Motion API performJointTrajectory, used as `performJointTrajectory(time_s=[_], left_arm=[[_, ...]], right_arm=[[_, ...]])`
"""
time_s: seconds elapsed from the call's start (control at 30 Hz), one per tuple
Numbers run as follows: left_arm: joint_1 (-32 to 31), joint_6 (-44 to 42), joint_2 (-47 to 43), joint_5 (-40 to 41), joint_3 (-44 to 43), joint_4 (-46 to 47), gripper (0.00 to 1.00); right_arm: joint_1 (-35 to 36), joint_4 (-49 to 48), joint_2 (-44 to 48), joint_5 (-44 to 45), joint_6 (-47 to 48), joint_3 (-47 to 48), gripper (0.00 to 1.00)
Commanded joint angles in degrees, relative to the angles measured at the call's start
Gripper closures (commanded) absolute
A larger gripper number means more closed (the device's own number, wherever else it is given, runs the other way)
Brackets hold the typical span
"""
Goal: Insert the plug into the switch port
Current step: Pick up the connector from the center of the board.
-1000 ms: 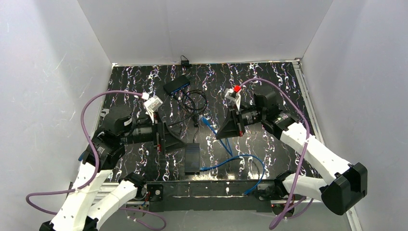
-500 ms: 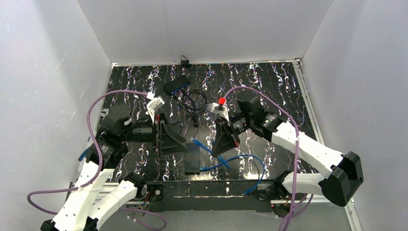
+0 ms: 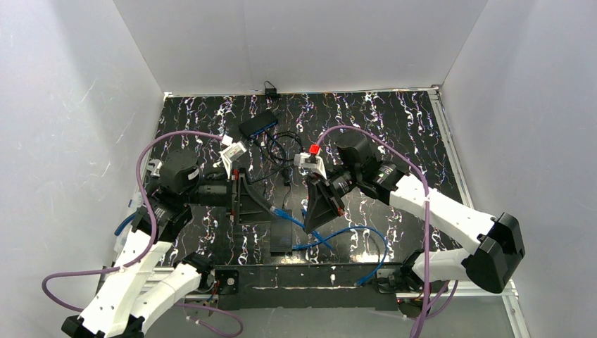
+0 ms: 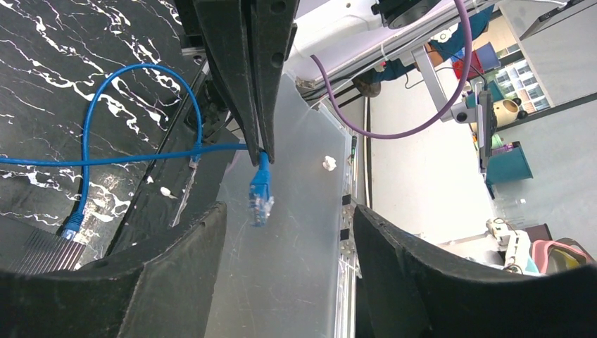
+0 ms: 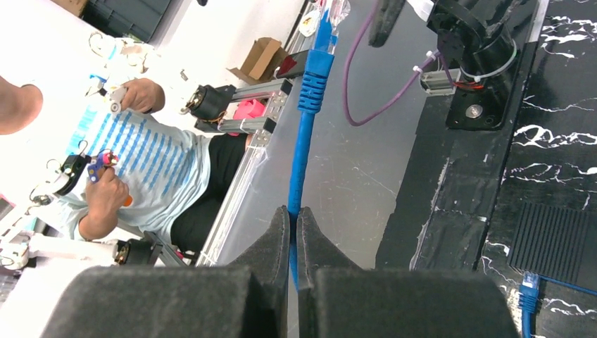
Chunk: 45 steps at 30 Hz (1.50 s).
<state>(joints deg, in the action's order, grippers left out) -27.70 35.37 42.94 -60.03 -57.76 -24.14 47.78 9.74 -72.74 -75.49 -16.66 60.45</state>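
My right gripper (image 3: pixel 308 224) (image 5: pixel 292 215) is shut on a blue cable (image 5: pixel 303 155) a short way behind its clear-tipped blue plug (image 3: pixel 280 211) (image 5: pixel 320 49), and holds it off the table. My left gripper (image 3: pixel 257 204) (image 4: pixel 288 211) is open and empty. The plug (image 4: pixel 260 197) hangs just beyond its fingertips, between the two jaws as seen from the left wrist, touching neither. A dark ribbed switch box (image 3: pixel 281 232) (image 5: pixel 552 239) lies below near the front edge, with another blue cable plugged into it (image 5: pixel 528 282). Its free ports do not show.
A second black box with a blue face (image 3: pixel 258 124) sits at the back with coiled black wires (image 3: pixel 285 148). The other blue cable loops on the table (image 3: pixel 366 236) near the front rail (image 3: pixel 310 278). White walls enclose the black marbled table (image 3: pixel 394 120).
My right gripper has carried the plug left and toward the front, from mid-table to just in front of my left gripper's jaws. The left gripper has shifted slightly and stays open.
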Motion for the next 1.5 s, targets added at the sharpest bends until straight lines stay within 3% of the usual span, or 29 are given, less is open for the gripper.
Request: performJointTrajectory(time_s=[0.0, 0.73, 0.8, 0.97, 1.13, 1.17, 1.3, 1.47], left_arm=[[0.3, -0.8, -0.1, -1.5, 0.1, 0.0, 0.36], [0.3, -2.3, -0.5, -1.1, -0.1, -2.2, 0.69], [0.3, -2.4, -0.3, -1.1, -0.1, -2.4, 0.73], [0.3, -2.7, 0.0, -0.6, 0.0, -2.4, 0.99], [0.3, -3.0, 0.2, 0.0, 0.5, -2.3, 1.0], [0.3, -2.9, 0.3, 0.1, 0.6, -2.2, 1.0], [0.3, -1.5, 0.2, 1.4, 1.0, -1.4, 1.0], [0.3, 0.4, -0.3, 5.1, 1.1, -1.1, 1.0]], right_arm=[[1.1, -1.4, -0.2, -2.3, 0.6, 3.1, 0.99], [1.6, -0.2, -1.1, -2.0, 1.5, 2.7, 0.99], [1.6, -0.2, -1.0, -2.0, 1.5, 2.7, 0.99], [1.6, 0.1, -0.9, -2.4, 1.9, 2.6, 0.99], [1.6, 3.8, -0.9, -1.7, 4.9, 3.5, 0.99], [1.6, 5.6, -0.9, -0.9, 6.4, 4.0, 0.97], [1.6, 15.8, -0.4, 4.5, 13.2, 7.8, 0.74], [1.6, 22.4, 1.7, 16.5, 16.5, 12.2, 0.64]])
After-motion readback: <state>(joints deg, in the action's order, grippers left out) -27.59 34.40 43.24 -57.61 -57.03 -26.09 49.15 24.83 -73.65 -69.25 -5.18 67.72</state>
